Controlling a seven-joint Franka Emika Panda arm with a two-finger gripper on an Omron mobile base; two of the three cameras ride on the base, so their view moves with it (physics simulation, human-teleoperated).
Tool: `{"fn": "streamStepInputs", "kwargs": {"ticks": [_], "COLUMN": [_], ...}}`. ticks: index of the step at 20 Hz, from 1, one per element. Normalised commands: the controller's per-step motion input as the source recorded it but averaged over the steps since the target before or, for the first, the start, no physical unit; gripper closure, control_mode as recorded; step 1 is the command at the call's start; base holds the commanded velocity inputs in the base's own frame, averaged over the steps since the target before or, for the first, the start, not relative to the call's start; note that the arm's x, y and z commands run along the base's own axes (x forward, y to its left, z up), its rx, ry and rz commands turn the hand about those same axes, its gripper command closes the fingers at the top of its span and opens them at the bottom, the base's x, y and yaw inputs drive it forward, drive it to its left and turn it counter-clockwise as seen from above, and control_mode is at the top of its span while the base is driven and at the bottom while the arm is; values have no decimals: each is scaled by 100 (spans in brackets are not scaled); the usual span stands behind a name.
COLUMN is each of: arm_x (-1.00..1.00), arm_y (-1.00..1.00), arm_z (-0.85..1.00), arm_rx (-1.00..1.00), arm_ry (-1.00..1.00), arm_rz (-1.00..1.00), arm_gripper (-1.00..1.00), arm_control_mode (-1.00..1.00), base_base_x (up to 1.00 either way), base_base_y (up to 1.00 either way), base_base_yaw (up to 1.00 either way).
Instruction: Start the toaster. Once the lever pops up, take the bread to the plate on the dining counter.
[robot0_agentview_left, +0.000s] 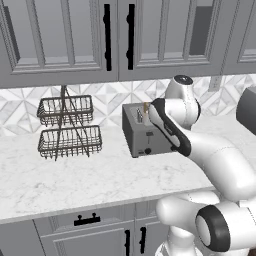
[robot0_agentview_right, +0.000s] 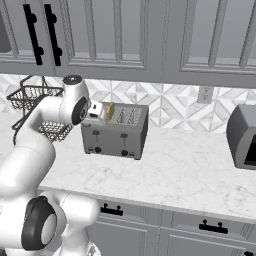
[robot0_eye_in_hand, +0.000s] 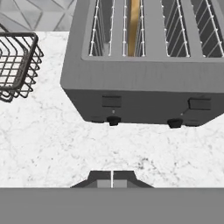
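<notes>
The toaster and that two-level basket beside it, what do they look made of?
The toaster looks like brushed grey metal: flat matte sides, thin wire guards in its slots, small black knobs, probably plastic. The basket looks like dark thin metal wire, an open mesh you see through.

Toaster (robot0_eye_in_hand: 144, 83): grey metal, matt brushed look, smooth sides; slots lined with thin bright wire; knobs (robot0_eye_in_hand: 113, 120) black, plastic-looking. Bread (robot0_eye_in_hand: 133, 26): tan-golden, matt, dry crust look. Table (robot0_agentview_left: 75, 180): white marble with grey veins, smooth, slight sheen. Basket rack (robot0_agentview_left: 67, 125) at left: dark thin metal wire, open mesh, matt. Backsplash (robot0_agentview_right: 170, 107): pale tile in grey-white geometric pattern, smooth. Cabinets (robot0_agentview_left: 60, 35): grey painted panels, matt, with glossy black bar handles (robot0_agentview_left: 107, 36). Arm (robot0_agentview_left: 220, 160): white glossy plastic-like shell, dark joints. Tool (robot0_eye_in_hand: 112, 179): dark grey matt tips. Appliance (robot0_agentview_right: 242, 135) at far right: dark grey, smooth, dull finish.
</notes>
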Motion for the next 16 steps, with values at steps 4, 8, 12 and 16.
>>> {"fn": "streamStepInputs", "kwargs": {"ticks": [4, 8, 12, 16], "arm_x": [12, 18, 24, 20], "arm_y": [0, 0, 0, 0], "arm_z": [-22, -17, -14, -11], "arm_rx": [0, 0, 0, 0], "arm_ry": [0, 0, 0, 0], "arm_rz": [0, 0, 0, 0], "arm_gripper": [100, 100, 100, 100], "arm_control_mode": [-100, -100, -100, -100], "base_base_x": [0, 0, 0, 0], "base_base_y": [0, 0, 0, 0], "base_base_yaw": [0, 0, 0, 0]}}
